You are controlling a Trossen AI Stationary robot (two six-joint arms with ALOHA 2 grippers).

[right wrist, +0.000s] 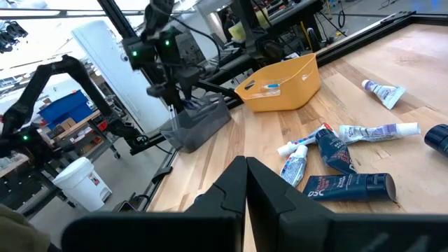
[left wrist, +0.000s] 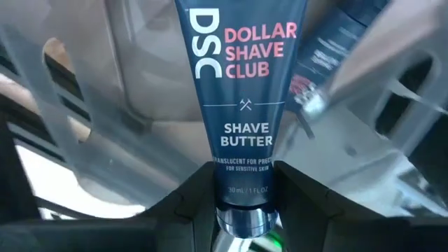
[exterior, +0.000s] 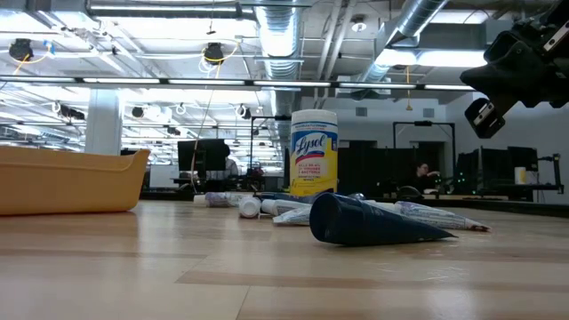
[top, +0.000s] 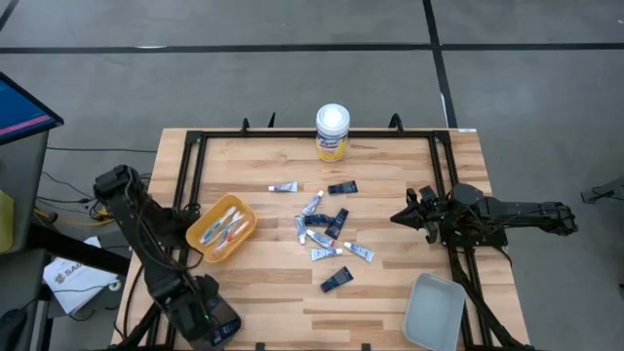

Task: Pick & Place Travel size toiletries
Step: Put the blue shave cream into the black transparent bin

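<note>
Left gripper [left wrist: 241, 203] clenched on navy tube [left wrist: 241, 98], hanging over grey bin [top: 210, 322] at desk's near-left corner; tube not yet released. Yellow tray [top: 222, 229] near left edge holds toothbrushes [top: 226, 224]. Right gripper [right wrist: 245, 189] near right edge, fingers pressed together, empty. Remaining: about ten tubes [top: 327, 234] scattered mid-desk. Second grey bin [top: 436, 310] at near-right corner looks empty. Canister [top: 332, 133] at far edge. Judgement: task early; most items unsorted.

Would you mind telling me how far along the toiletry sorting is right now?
Partly done: the yellow bin already holds toothbrushes. In hand: the left gripper clamps a navy shave-butter tube over a grey bin. Left: a cluster of tubes mid-table. The right gripper, shut and empty, hovers at the right edge.
</note>
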